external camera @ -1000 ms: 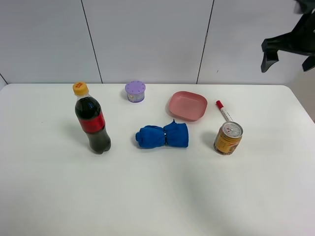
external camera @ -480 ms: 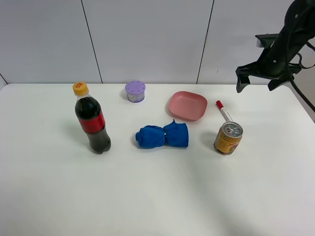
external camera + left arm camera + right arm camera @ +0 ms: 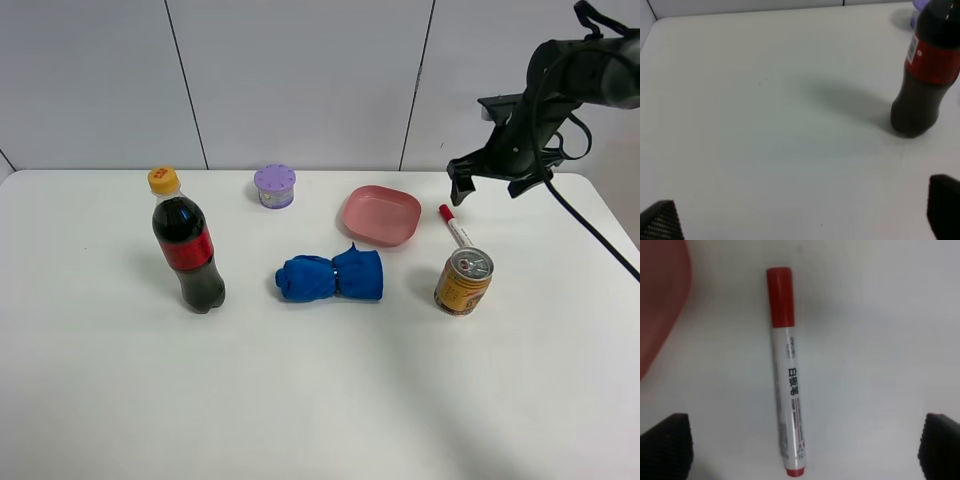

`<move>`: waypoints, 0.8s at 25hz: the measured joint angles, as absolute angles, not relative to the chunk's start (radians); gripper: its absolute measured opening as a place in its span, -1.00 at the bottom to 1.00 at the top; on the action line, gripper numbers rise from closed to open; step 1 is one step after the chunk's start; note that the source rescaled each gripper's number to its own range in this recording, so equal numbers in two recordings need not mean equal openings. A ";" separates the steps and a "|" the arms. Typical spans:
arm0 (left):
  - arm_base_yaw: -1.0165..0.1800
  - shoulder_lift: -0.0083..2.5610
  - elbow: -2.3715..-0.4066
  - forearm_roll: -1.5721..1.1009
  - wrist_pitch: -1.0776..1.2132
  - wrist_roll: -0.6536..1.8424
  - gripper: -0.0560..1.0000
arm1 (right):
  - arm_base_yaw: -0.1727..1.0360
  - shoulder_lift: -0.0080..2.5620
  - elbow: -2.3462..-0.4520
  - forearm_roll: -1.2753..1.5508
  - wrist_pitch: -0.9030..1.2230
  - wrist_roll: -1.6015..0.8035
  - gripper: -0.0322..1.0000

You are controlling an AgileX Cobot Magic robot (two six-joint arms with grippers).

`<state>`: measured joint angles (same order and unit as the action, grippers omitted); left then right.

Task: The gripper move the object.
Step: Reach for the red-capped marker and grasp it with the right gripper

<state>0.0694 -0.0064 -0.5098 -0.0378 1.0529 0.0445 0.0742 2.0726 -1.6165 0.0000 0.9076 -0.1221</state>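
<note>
Here the right gripper (image 3: 487,186), a small black claw on a dark glossy arm with black cables, hangs in the air above a white table (image 3: 320,400). Its two fingers (image 3: 665,446) are spread wide and grip nothing.

Just below the claw lies the marker pen (image 3: 456,228), a slim white barrel with small print, flat on the table. In the wrist view the pen sits midway between the two fingertips, running crosswise to the line that joins them and clear of both. Its red cap (image 3: 780,295) is the end nearest the claw in the high view. The other end runs up to a gold drink can (image 3: 463,281), which stands upright just past the pen. Whether pen and can touch cannot be told.

Beside the claw, close to the cap end of the pen, sits a pink bowl (image 3: 381,215). Further off on that same side lies a rolled blue cloth (image 3: 332,276). A small purple lidded pot (image 3: 274,186) stands beyond the bowl. Well apart from the claw, a cola bottle (image 3: 187,245) with a yellow cap and red label stands upright.

The left gripper (image 3: 802,215) appears only in its own wrist view. Its black fingertips stand wide apart over bare table, holding nothing, with the cola bottle ahead of it to one side.
</note>
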 joint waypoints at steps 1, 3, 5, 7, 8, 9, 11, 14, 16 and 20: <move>0.069 -0.006 -0.510 -0.038 1.053 0.044 1.00 | 0.074 2.088 -1.617 0.000 0.904 -0.121 0.83; 0.069 -0.006 -0.510 -0.038 1.053 0.044 1.00 | 0.074 2.116 -1.617 0.000 0.895 -0.121 0.81; 0.069 -0.006 -0.510 -0.038 1.053 0.044 1.00 | 0.074 2.143 -1.617 0.000 0.876 -0.120 0.81; 0.069 -0.006 -0.510 -0.038 1.053 0.044 1.00 | 0.074 2.164 -1.617 0.007 0.852 -0.120 0.80; 0.069 -0.006 -0.510 -0.038 1.053 0.044 1.00 | 0.074 2.177 -1.617 0.008 0.840 -0.120 0.80; 0.069 -0.006 -0.510 -0.038 1.053 0.044 1.00 | 0.074 2.185 -1.617 0.010 0.827 -0.120 0.80; 0.069 -0.006 -0.510 -0.038 1.053 0.044 1.00 | 0.074 2.204 -1.617 0.012 0.808 -0.120 0.80; 0.069 -0.006 -0.510 -0.038 1.053 0.044 1.00 | 0.074 2.230 -1.617 0.015 0.786 -0.120 0.80; 0.069 -0.006 -0.510 -0.038 1.053 0.044 1.00 | 0.074 2.248 -1.617 0.015 0.780 -0.120 0.80; 0.069 -0.006 -0.510 -0.038 1.053 0.044 1.00 | 0.074 2.276 -1.617 0.016 0.773 -0.120 0.80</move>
